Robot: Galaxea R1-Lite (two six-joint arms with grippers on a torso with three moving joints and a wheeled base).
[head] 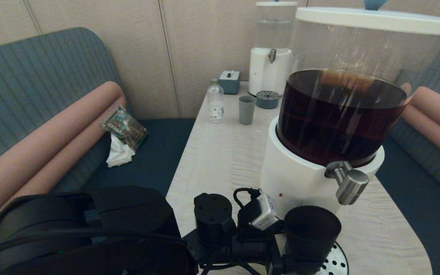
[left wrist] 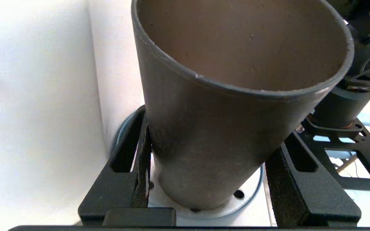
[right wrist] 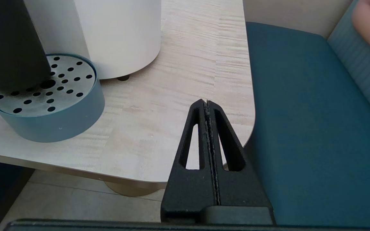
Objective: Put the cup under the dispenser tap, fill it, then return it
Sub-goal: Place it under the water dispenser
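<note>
The matte black cup sits with its base on the perforated drip tray, in front of the big dispenser of dark brown liquid. The steel tap hangs above the cup's right rim. My left gripper is shut on the cup, one finger on each side of its lower wall. The cup's inside looks empty. In the right wrist view the cup stands at the tray's left side. My right gripper is shut and empty, off the table's near right corner.
A pale grey-blue tumbler, a small bottle, a grey box and the smaller clear-water dispenser with its own tray stand at the table's far end. Blue bench seats flank the table.
</note>
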